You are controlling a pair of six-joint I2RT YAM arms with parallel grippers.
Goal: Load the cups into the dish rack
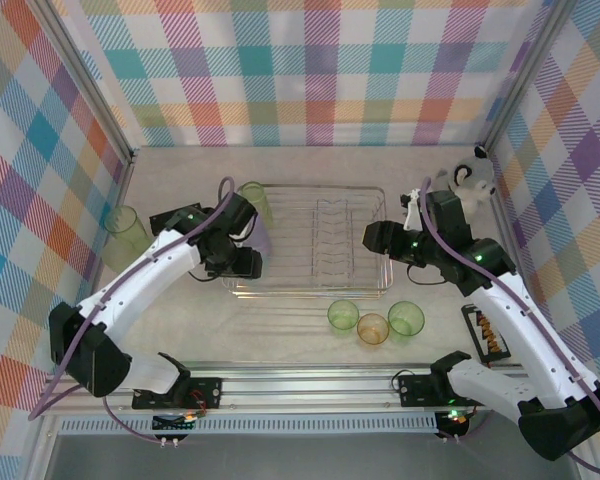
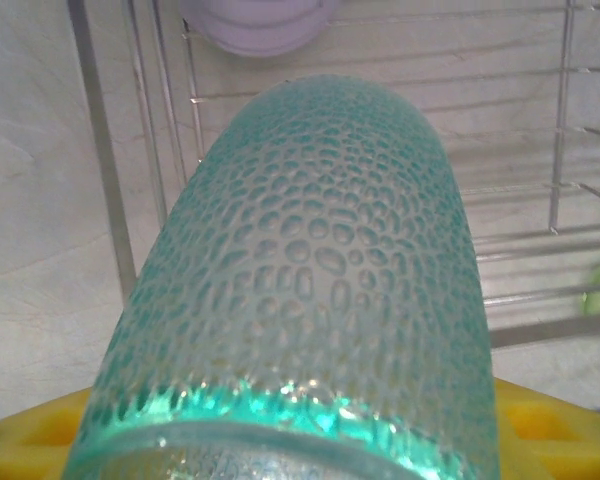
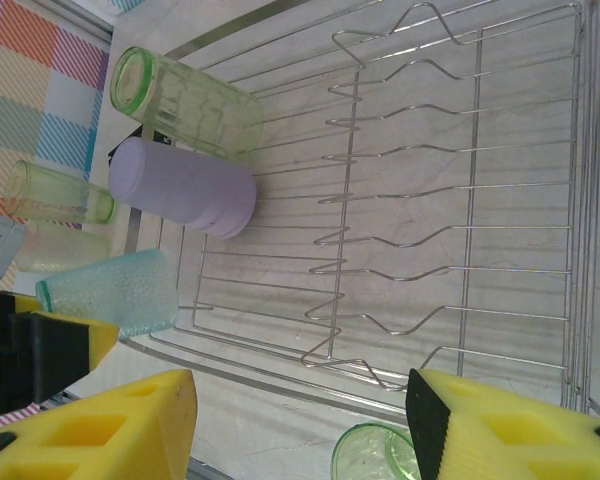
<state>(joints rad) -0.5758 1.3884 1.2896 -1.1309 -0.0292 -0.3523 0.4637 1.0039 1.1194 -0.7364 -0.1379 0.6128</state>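
1. Plaid walls in many colours close round three sides of a pale bench. A black-and-white plush toy sits at its far right corner.
2. The dish rack lies at mid-bench, its long side running left to right.
3. The left tool is at the rack's near left corner, clenched on the teal cup. The cup is upside down between the yellow pads, base toward the wrist and rim pointing down over the wires.
4. The right tool hangs at the rack's right end, its fingers spread with nothing between them.
5. Inside the rack's left end, the lavender cup and a ribbed green cup stand upside down just beside each other. The green one is in the far left corner.
6. Two green cups and the orange cup stand mouth up, close together, between the rack's near side and the bench's front edge.
7. The tall green cup stands by the bench's left edge, well apart from the rack.
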